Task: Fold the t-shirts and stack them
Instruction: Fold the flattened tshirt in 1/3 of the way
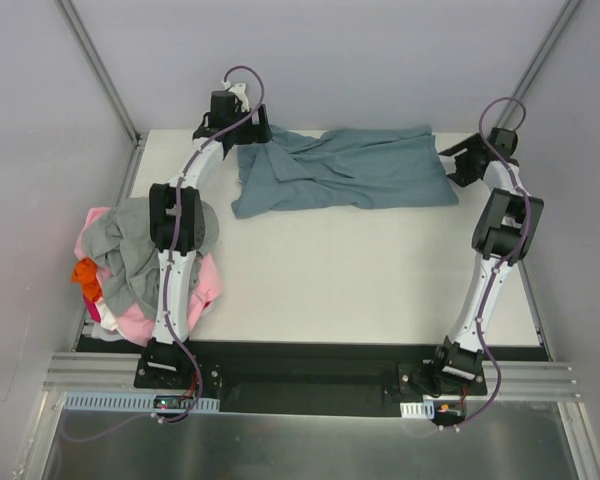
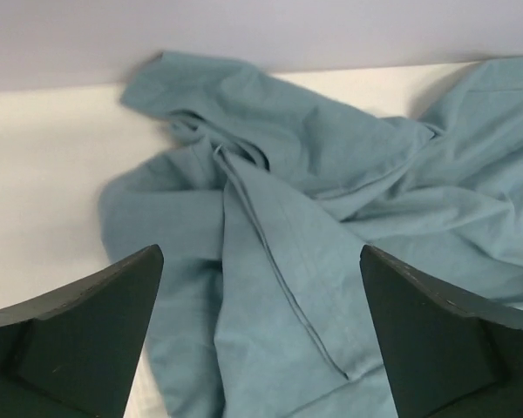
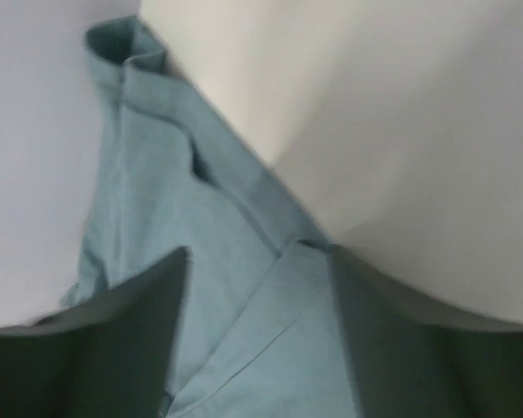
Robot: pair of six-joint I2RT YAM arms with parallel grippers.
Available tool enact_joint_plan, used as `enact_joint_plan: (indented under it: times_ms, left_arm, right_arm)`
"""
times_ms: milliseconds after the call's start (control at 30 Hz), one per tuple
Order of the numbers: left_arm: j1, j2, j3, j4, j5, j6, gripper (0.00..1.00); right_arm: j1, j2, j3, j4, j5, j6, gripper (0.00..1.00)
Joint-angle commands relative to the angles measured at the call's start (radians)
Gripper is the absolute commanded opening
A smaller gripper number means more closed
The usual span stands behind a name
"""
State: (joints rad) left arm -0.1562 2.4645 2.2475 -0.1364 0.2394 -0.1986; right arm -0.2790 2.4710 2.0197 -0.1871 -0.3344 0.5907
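Note:
A blue-grey t-shirt lies crumpled across the far part of the white table. My left gripper hovers over the shirt's left end, jaws wide open with wrinkled cloth and a hem seam between them. My right gripper is at the shirt's right end, jaws open around a folded edge of the cloth, close above it. A pile of other shirts, grey, pink and orange, lies at the table's left edge under the left arm.
White enclosure walls stand close behind the shirt and on both sides. A black base plate runs along the near edge with both arm bases on it.

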Motion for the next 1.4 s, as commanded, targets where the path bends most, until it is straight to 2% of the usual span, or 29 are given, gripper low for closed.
enact_joint_plan:
  times_ms: [0,33,133,167,200,233,267,367,433,567,700,867,1167,1367]
  left_arm:
    - [-0.002,-0.218,-0.003,-0.093,-0.037,-0.005,0.99]
    - [-0.003,-0.263,-0.011,-0.132,-0.064,-0.005,0.99]
    - [-0.016,-0.447,-0.1,-0.195,-0.155,-0.071,0.99]
    - [-0.016,-0.496,-0.194,-0.201,-0.152,-0.117,0.99]
    - [-0.022,-0.589,-0.257,-0.204,-0.152,-0.231,0.99]
    - [-0.034,-0.631,-0.325,-0.203,-0.152,-0.281,0.99]
    - [-0.052,-0.666,-0.435,-0.204,-0.172,-0.31,0.99]
    - [-0.176,-0.743,-0.604,-0.206,-0.3,-0.395,0.99]
    - [-0.229,-0.728,-0.644,-0.204,-0.272,-0.468,0.99]
    - [-0.263,-0.656,-0.663,-0.204,-0.252,-0.568,0.98]
    - [-0.263,-0.581,-0.654,-0.204,-0.325,-0.625,0.96]
    - [-0.258,-0.484,-0.626,-0.203,-0.351,-0.624,0.96]
    - [-0.2,-0.357,-0.588,-0.2,-0.33,-0.596,0.95]
    - [-0.164,-0.345,-0.638,-0.209,-0.337,-0.561,0.94]
  right_arm:
    - [0.015,-0.104,0.08,-0.185,-0.02,-0.138,0.89]
    - [0.015,-0.16,0.083,-0.239,-0.023,-0.196,0.98]
    - [0.02,-0.304,0.051,-0.328,-0.011,-0.273,0.96]
    - [0.029,-0.34,0.018,-0.343,0.006,-0.314,0.96]
    - [0.035,-0.384,-0.016,-0.359,0.021,-0.333,0.96]
    - [0.041,-0.42,-0.092,-0.365,0.049,-0.351,0.96]
    - [0.058,-0.488,-0.131,-0.371,0.07,-0.385,0.96]
    - [0.096,-0.566,-0.269,-0.376,0.136,-0.426,0.96]
    - [0.106,-0.561,-0.309,-0.376,0.129,-0.431,0.96]
    - [0.112,-0.497,-0.314,-0.391,0.101,-0.433,0.96]
    - [0.115,-0.425,-0.291,-0.371,0.109,-0.422,0.96]
    - [0.119,-0.359,-0.273,-0.338,0.112,-0.381,0.96]
    - [0.12,-0.27,-0.233,-0.319,0.159,-0.399,0.96]
    - [0.118,-0.236,-0.2,-0.337,0.169,-0.387,0.96]
